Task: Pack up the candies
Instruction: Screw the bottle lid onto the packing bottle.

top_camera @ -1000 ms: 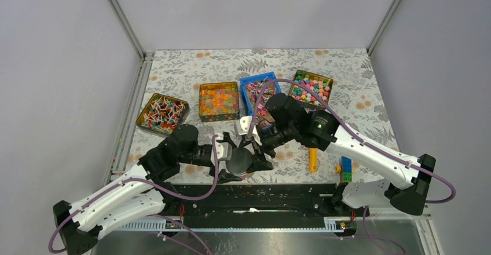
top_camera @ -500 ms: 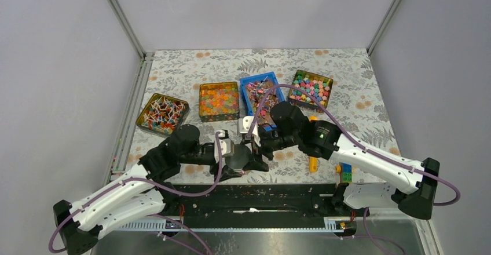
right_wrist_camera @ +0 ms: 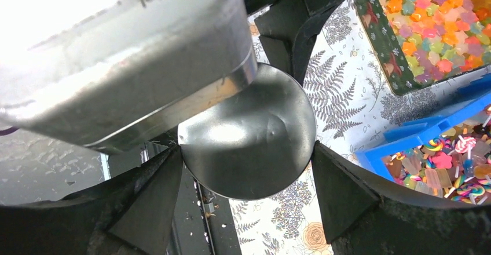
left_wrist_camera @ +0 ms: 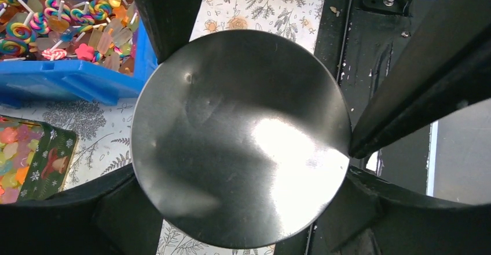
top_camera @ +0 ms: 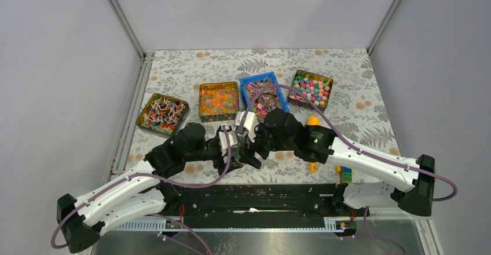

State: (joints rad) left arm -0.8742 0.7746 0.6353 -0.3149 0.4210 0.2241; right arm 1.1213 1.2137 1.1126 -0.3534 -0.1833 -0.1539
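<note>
Top external view has the left gripper (left_wrist_camera: 240,172) and right gripper (right_wrist_camera: 248,149) meeting at lower centre, both apparently clamped on one round metal tin (left_wrist_camera: 231,98), with the candies (top_camera: 265,97) in the blue tray (top_camera: 256,77) just above.

Orange-jelly tin (top_camera: 219,84) beside blue tray (top_camera: 256,77); pastel-sweet tin (top_camera: 315,74) further right; yellow piece (top_camera: 312,119), toy bricks (top_camera: 346,171) on floral cloth (top_camera: 191,69).

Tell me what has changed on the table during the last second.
The left gripper and the right gripper carried the round metal tin away from the near edge, toward the trays. The right arm drew back off the blue tray, uncovering more of a yellow piece. Both still grip the tin; the four trays stayed put.
</note>
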